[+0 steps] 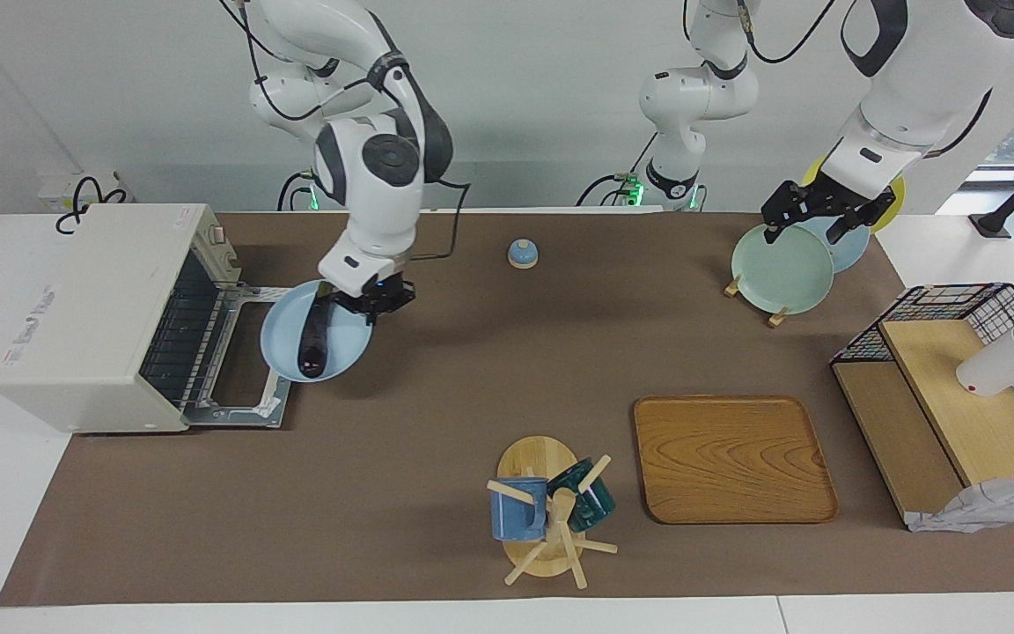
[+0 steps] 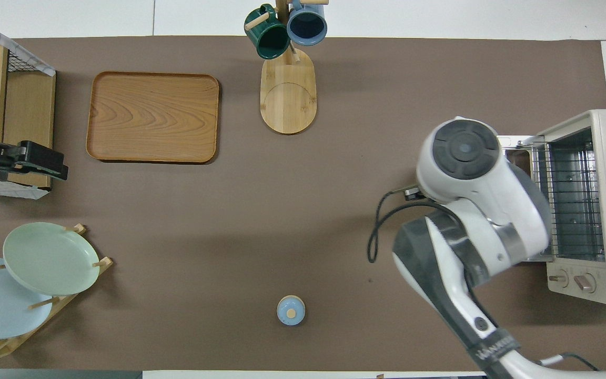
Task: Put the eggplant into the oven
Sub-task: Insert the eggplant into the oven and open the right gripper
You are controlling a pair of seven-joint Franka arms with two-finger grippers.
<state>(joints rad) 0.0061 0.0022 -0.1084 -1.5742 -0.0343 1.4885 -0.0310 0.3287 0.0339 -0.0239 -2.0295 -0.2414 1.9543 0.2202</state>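
Eggplant (image 1: 314, 339) is seen lying on a light blue plate (image 1: 282, 339) over the oven's (image 1: 93, 317) lowered door (image 1: 238, 357). Right gripper (image 1: 372, 299) is positioned at the plate's rim; it is closed on the rim. Left gripper (image 1: 811, 216) waits beside the plate rack (image 1: 758, 295), fingers unreadable. Risk: if the plate is tilted, the glossy eggplant may roll off.

Lighting: bright, even, overhead. Shadows: soft, short, falling toward six o'clock beneath the brown matte surface (image 1: 437, 423) items in the facing view. Glare: faint sheen on rectangular wooden tray (image 1: 733, 458). Focus: sharp throughout; slight bowing at edges.
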